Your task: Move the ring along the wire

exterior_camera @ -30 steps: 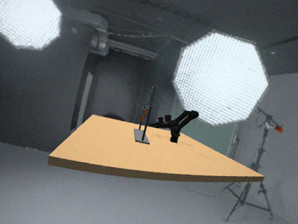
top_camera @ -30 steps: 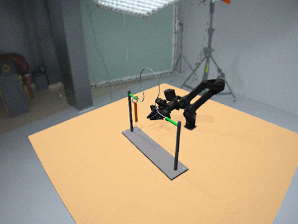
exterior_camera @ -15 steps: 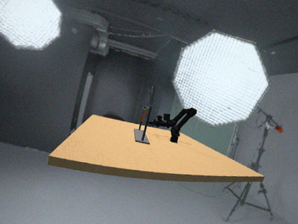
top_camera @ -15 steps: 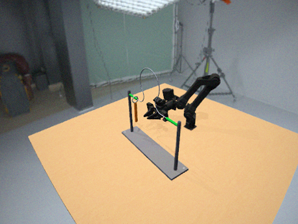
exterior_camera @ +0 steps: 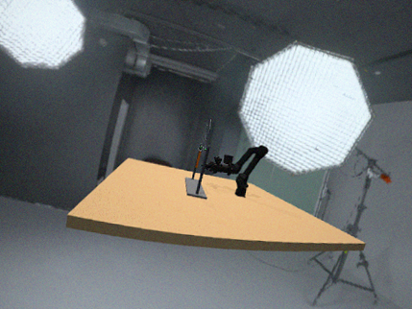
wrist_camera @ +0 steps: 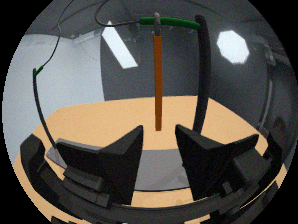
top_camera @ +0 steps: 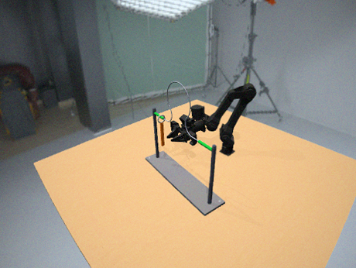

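The orange handle (top_camera: 162, 135) (exterior_camera: 198, 159) (wrist_camera: 158, 80) hangs straight down from the ring (top_camera: 161, 122) (wrist_camera: 157, 21). The ring hangs on the green part (top_camera: 157, 114) (wrist_camera: 182, 23) next to the far post (top_camera: 156, 139) (wrist_camera: 204, 75). My gripper (top_camera: 169, 139) (wrist_camera: 159, 129) is open and empty, level with the lower handle and short of it. In the wrist view the handle's lower end shows in line with the gap between my fingertips. The other green part (top_camera: 205, 145) (wrist_camera: 39, 70) meets the near post (top_camera: 212, 176) (wrist_camera: 37, 100).
The thin grey wire (top_camera: 190, 103) (wrist_camera: 59, 37) loops upward between the green parts, and in the top view it crosses in front of my hand. A grey base plate (top_camera: 182, 183) (wrist_camera: 162, 170) joins both posts at the bottom and stands on the tan table (top_camera: 278, 213).
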`<state>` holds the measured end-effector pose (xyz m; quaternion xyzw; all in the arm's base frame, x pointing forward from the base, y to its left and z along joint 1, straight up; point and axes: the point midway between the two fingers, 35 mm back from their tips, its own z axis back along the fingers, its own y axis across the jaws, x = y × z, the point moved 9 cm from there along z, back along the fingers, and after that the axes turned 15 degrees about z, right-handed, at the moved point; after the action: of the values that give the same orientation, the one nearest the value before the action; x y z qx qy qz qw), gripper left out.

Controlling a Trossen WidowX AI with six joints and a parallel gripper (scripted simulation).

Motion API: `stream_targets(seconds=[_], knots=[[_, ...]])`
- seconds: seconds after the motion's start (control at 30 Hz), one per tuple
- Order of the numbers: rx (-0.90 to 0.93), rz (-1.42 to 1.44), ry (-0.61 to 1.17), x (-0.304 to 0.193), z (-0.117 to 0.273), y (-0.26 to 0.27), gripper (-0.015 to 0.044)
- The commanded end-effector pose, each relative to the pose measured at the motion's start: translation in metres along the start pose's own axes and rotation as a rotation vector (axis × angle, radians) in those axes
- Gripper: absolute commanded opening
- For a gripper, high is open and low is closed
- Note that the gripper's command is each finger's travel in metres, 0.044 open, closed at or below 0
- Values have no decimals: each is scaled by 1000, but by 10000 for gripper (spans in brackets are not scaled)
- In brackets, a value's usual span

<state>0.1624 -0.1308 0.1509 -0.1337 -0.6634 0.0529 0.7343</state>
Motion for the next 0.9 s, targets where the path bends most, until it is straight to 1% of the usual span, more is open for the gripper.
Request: stream_targets(seconds=[0.0, 0.87], knots=[[-6, 1, -6, 2, -6, -3, 160], [-6, 1, -8, 3, -45, -4, 160]])
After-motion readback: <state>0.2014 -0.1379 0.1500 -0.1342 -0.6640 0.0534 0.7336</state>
